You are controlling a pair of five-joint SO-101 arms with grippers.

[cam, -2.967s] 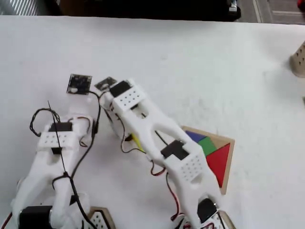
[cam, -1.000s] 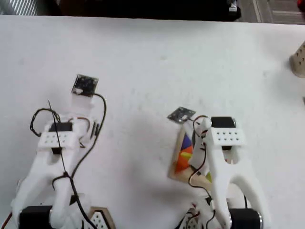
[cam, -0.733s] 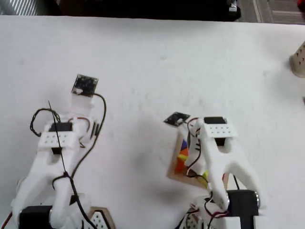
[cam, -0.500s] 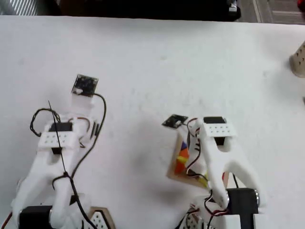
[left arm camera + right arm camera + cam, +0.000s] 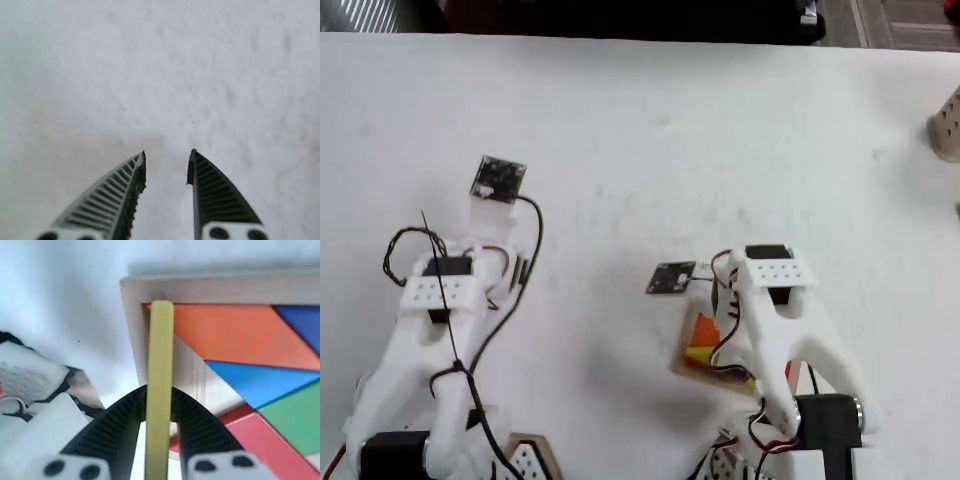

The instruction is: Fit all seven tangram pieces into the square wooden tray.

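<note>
If let go on edge, yellow piece (image 5: 160,355): could jam upright against tray (image 5: 131,315) wall or ride onto orange piece (image 5: 220,335).
yellow piece axis: stood on edge, ran along tray's side wall, pointed into its corner gap.
right gripper (image 5: 159,390): clamped on yellow piece.
left gripper (image 5: 167,155): parted narrowly, empty, over table (image 5: 200,60).

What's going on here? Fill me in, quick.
The right hand is shut on a yellow piece, held on edge over a corner of the wooden tray, right beside the orange piece. A blue piece, a green piece and a red piece already lie in the tray, with a patch of bare wood next to the yellow one. The left hand is open and empty above the table.
</note>
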